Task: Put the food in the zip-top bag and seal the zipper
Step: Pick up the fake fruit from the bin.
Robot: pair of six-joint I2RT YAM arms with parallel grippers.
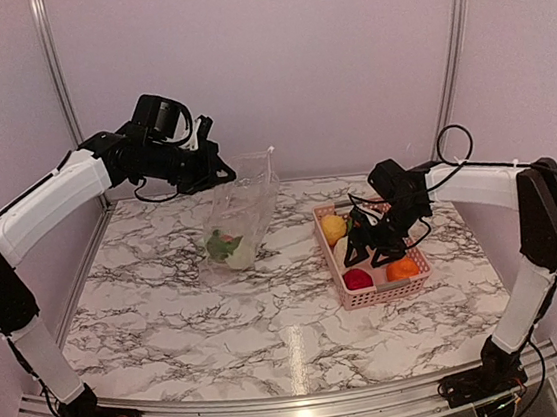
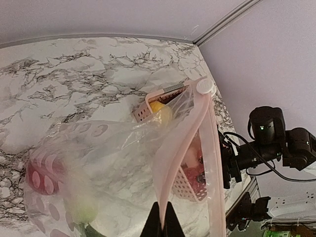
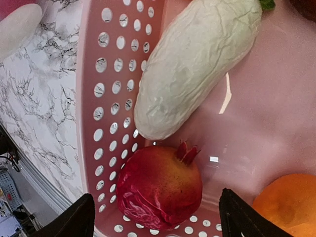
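Note:
My left gripper (image 1: 216, 171) is shut on the zipper (image 2: 174, 148), a pinkish strip along the mouth of the clear zip-top bag (image 1: 245, 207), and holds the bag hanging upright over the table. In the left wrist view the gripper (image 2: 163, 222) pinches that strip. A green leaf (image 1: 222, 243) and a white piece (image 1: 241, 256) lie in the bag's bottom. My right gripper (image 1: 374, 248) is open over the pink basket (image 1: 384, 295). In the right wrist view the gripper (image 3: 158, 219) is above a red pomegranate (image 3: 158, 187), without touching it.
The basket also holds a white oblong vegetable (image 3: 197, 64), an orange fruit (image 3: 289, 202) and a yellow fruit (image 1: 333, 227). A white slider (image 2: 204, 87) sits at the far end of the zipper. Walls close off the back and sides of the marble table (image 1: 171, 321).

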